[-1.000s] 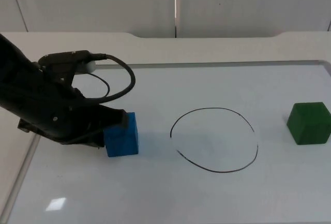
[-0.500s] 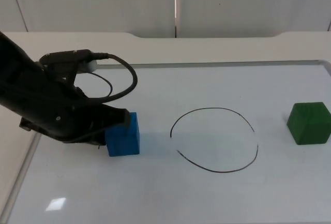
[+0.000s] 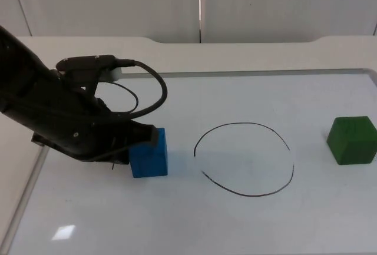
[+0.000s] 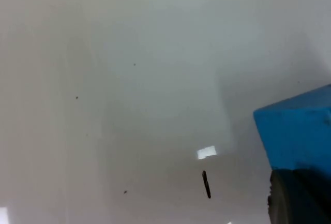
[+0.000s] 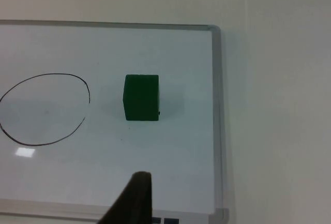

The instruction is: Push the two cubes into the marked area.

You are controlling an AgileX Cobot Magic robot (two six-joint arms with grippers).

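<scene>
White board [image 3: 247,225] carrying everything. Black-drawn marked area [image 3: 244,159] mid-board, unobstructed. Left gripper [image 3: 140,143] pressed against blue cube [image 3: 149,154], fingers closed. Blue cube just left of the ring: best pushed straight, contact centred to avoid spin. Green cube [image 3: 352,140] well right of ring, untouched. Right gripper [image 5: 135,195] waiting above board edge.
</scene>
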